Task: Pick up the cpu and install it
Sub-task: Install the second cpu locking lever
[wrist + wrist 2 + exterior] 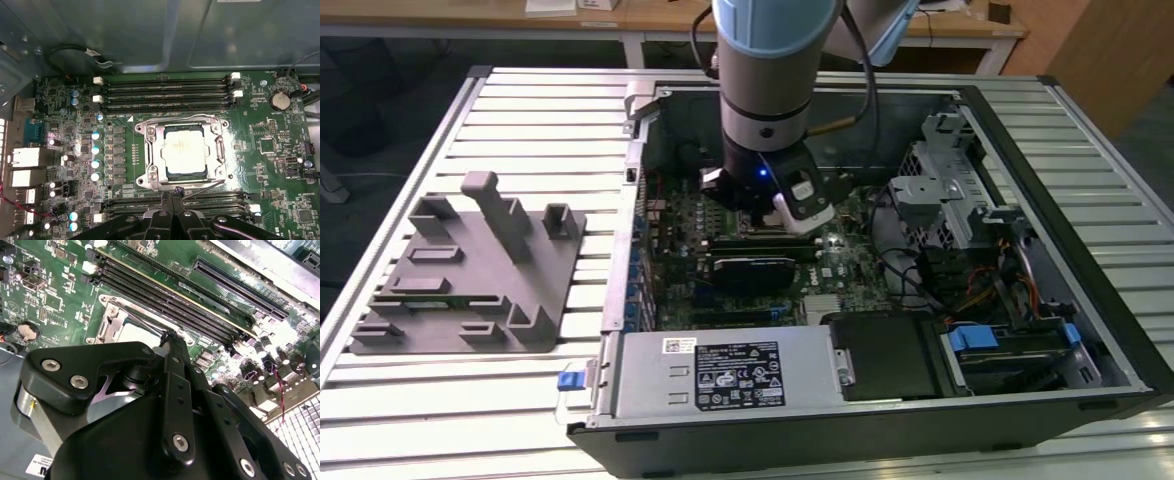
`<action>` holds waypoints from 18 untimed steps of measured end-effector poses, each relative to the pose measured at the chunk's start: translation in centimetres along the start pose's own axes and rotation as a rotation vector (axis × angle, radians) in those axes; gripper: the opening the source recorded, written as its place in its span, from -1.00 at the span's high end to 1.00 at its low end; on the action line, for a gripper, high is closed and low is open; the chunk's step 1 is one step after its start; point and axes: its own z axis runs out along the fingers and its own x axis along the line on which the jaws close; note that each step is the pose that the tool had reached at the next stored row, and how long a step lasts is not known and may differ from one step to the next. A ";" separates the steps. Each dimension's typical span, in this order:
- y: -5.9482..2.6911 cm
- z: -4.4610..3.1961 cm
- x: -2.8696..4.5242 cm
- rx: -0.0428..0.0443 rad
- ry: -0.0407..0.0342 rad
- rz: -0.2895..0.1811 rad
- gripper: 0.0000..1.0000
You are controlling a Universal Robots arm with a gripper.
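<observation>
The cpu point(185, 152), a pale silver square chip, lies flat inside the metal frame of the motherboard socket point(152, 160) in the first wrist view. My gripper point(173, 191) hovers just beside the socket's edge with its black fingers pressed together and nothing between them. In the second wrist view the gripper point(169, 336) tip points at the socket edge, and a part of the cpu point(137, 334) shows behind it. In the exterior view the arm reaches down into the open computer case, with the gripper point(761, 225) low over the motherboard point(847, 265).
Black memory slots point(165, 92) run along both sides of the socket. Case walls, a drive cage point(947, 190) and a power supply point(720, 375) enclose the board. A grey moulded fixture point(467, 270) stands on the slatted table at the exterior view's left.
</observation>
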 end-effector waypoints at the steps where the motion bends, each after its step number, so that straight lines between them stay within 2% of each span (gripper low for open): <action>1: -0.02 0.09 0.03 0.0000 -0.0003 0.001 0.79; 10: -0.25 0.52 0.96 0.0003 -0.0018 0.009 0.79; 18: -0.63 1.11 1.16 0.0001 -0.0025 0.012 0.79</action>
